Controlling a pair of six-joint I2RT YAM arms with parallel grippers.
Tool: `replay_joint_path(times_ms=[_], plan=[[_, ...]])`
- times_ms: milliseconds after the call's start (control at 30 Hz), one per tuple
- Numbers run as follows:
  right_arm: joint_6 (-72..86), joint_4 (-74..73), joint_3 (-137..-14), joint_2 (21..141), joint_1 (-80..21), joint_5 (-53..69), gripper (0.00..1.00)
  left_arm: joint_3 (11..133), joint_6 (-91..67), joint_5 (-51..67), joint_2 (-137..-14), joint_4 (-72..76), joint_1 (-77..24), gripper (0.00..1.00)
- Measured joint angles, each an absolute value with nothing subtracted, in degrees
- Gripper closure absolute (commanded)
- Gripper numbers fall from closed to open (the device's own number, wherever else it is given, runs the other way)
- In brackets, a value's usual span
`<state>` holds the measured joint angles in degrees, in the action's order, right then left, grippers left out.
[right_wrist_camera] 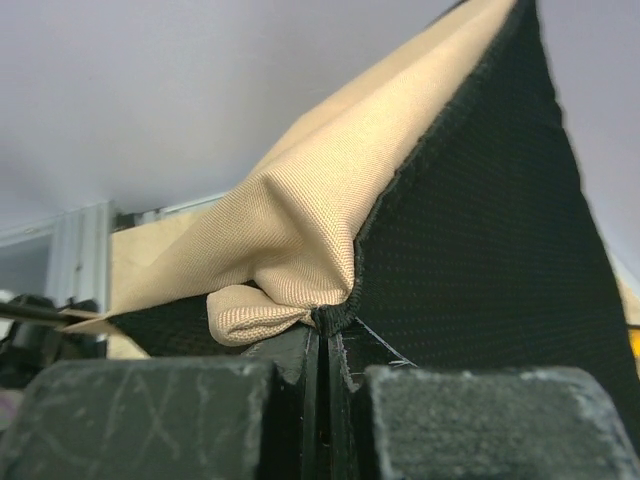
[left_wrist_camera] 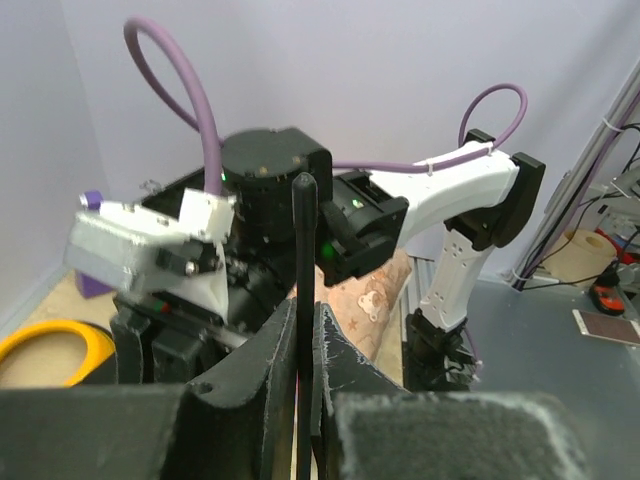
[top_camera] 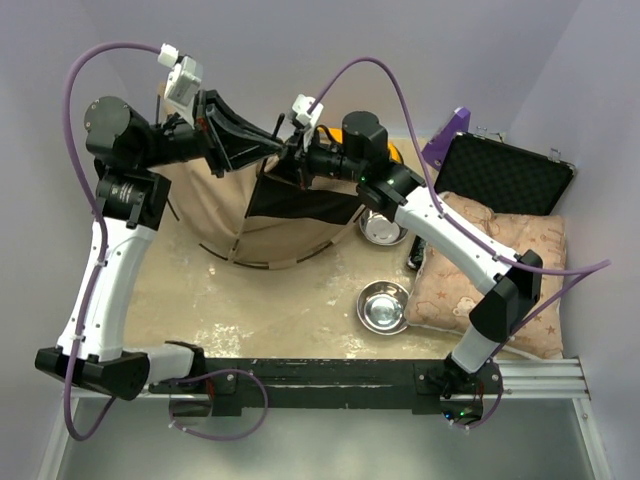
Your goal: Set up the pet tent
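Observation:
The pet tent (top_camera: 215, 215) is tan fabric with a black lining panel (top_camera: 300, 205), held up at the back middle of the table. My left gripper (top_camera: 268, 138) is shut on a thin black tent pole (left_wrist_camera: 303, 300) that stands up between its fingers. My right gripper (top_camera: 292, 160) is shut on the tent's black-bound fabric edge (right_wrist_camera: 335, 318), with tan cloth (right_wrist_camera: 300, 240) bunched to the left and black mesh lining (right_wrist_camera: 480, 260) to the right. The two grippers are close together above the tent's top.
Two steel bowls (top_camera: 383, 306) (top_camera: 382, 228) sit right of the tent. A star-patterned cushion (top_camera: 500, 265) lies at the right, a black foam-lined case (top_camera: 505, 175) behind it. A yellow ring (left_wrist_camera: 45, 350) lies behind the right wrist.

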<state>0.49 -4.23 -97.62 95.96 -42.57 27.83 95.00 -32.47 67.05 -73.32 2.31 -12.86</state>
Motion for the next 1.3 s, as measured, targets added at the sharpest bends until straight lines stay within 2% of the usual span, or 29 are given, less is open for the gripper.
replay_joint_path(times_ms=[233,500,700,1300], plan=[[5.04,-5.43,-101.14,98.85,-38.26,43.18,1.0,85.65,-26.63,67.92,-65.78,-10.17,-10.07,1.0],[14.02,-3.31,-101.12,102.61,-36.21,56.38,1.0,79.81,-16.16,62.48,-63.16,-28.1,-8.99,1.0],[17.58,-1.23,-101.12,102.63,-36.01,59.31,1.0,76.73,-10.57,60.36,-63.2,-35.27,-9.02,1.0],[23.46,0.56,-98.7,102.63,-36.1,59.75,1.0,72.71,-7.31,58.72,-64.25,-37.01,-9.04,1.0]])
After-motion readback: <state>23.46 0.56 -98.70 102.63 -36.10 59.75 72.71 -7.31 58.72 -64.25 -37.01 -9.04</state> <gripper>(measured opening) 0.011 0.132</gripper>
